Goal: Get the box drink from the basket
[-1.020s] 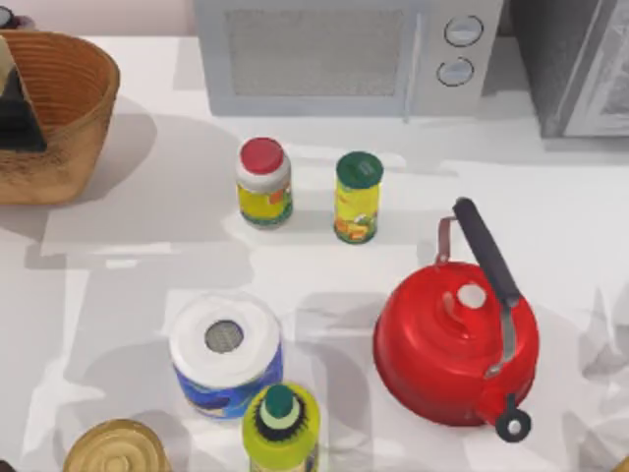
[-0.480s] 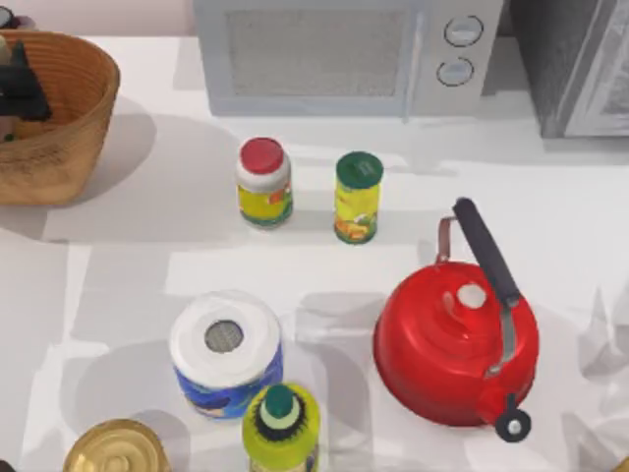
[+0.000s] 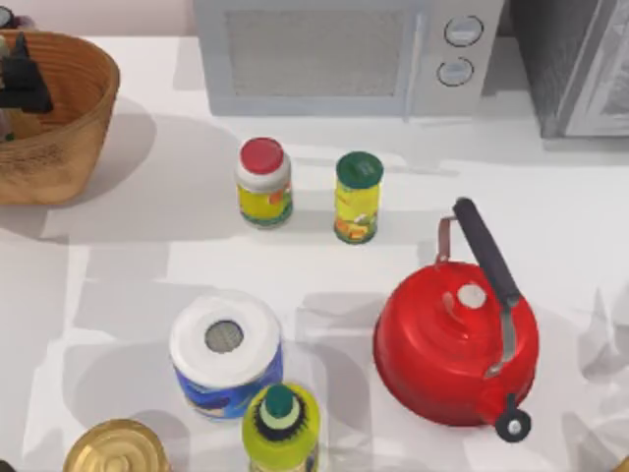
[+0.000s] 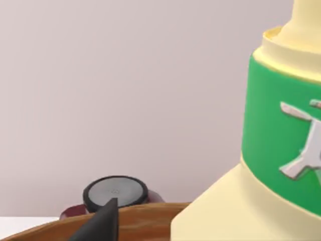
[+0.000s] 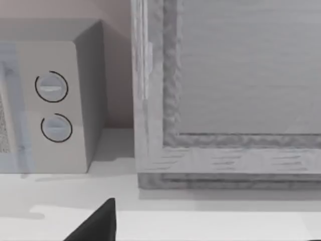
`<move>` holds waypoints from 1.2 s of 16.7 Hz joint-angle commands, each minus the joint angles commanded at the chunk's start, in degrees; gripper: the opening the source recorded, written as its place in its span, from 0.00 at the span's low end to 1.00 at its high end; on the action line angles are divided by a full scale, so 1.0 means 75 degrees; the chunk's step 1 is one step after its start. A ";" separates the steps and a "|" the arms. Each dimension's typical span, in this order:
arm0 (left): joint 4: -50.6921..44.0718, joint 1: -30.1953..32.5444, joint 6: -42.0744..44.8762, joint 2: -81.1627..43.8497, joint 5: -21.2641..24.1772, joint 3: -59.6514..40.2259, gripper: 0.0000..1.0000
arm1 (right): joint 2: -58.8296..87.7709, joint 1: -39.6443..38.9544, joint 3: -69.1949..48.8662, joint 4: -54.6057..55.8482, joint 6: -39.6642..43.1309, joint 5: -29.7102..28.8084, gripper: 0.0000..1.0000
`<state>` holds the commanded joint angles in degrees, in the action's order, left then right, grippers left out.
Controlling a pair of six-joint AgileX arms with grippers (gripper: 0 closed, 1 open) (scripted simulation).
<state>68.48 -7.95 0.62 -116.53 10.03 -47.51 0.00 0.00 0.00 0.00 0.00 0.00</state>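
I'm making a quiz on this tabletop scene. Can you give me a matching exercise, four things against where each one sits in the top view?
Things:
1. basket
2. kettle
3. paper roll
4. microwave

Places:
A. back edge, middle
B. front, left of centre
C. back left corner
D. front right

Pairs: 1-C, 2-D, 3-B, 4-A

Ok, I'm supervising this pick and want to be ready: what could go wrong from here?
The box drink sits close by the left tool at the basket; lifting at a slant could snag it on the tall wall. A dark-capped container just behind the rim could be knocked. The right tool idles facing the grey cabinet.
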 joint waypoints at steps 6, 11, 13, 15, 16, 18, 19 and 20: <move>0.0000 0.0000 0.0000 0.0000 0.0000 0.0000 0.47 | 0.0000 0.0000 0.0000 0.0000 0.0000 0.0000 1.00; 0.0000 0.0000 0.0000 0.0000 0.0000 0.0000 0.10 | 0.0000 0.0000 0.0000 0.0000 0.0000 0.0000 1.00; 0.0000 0.0000 0.0000 0.0000 0.0000 0.0000 0.00 | 0.0000 0.0000 0.0000 0.0000 0.0000 0.0000 1.00; 0.0000 0.0000 0.0000 0.0000 0.0000 0.0000 0.00 | 0.0000 0.0000 0.0000 0.0000 0.0000 0.0000 1.00; 0.0000 0.0000 0.0000 0.0000 0.0000 0.0000 0.00 | 0.0000 0.0000 0.0000 0.0000 0.0000 0.0000 1.00; 0.0000 0.0000 0.0000 0.0000 0.0000 0.0000 0.00 | 0.0000 0.0000 0.0000 0.0000 0.0000 0.0000 1.00; 0.0000 0.0000 0.0000 0.0000 0.0000 0.0000 0.00 | 0.0000 0.0000 0.0000 0.0000 0.0000 0.0000 1.00; 0.0000 0.0000 0.0000 0.0000 0.0000 0.0000 0.00 | 0.0000 0.0000 0.0000 0.0000 0.0000 0.0000 1.00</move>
<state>68.48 -7.95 0.62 -116.53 10.03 -47.51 0.00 0.00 0.00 0.00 0.00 0.00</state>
